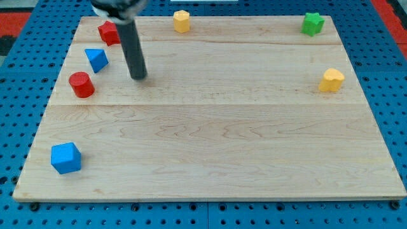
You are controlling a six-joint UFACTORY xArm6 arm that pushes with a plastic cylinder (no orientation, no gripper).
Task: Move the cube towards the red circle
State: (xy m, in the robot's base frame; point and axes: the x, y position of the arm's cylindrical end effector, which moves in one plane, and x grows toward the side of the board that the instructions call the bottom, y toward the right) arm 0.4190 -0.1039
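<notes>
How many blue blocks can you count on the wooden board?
2. The blue cube sits near the view's bottom left corner; a blue triangular block lies at upper left, between two red blocks. None appears hidden.

I see a wooden board made of pale planks, and it lies on a blue pegboard with many small holes. Near the view's top left corner of the board there is a red block; I cannot tell its exact shape, because something dark hides one part of it. A little below it stands a blue triangular block. At the top edge, close to the middle, I see a yellow hexagonal block. In the top right corner sits a green star block. Lower on the right side, near the edge, rests a yellow heart-like block, well apart from the green one.
</notes>
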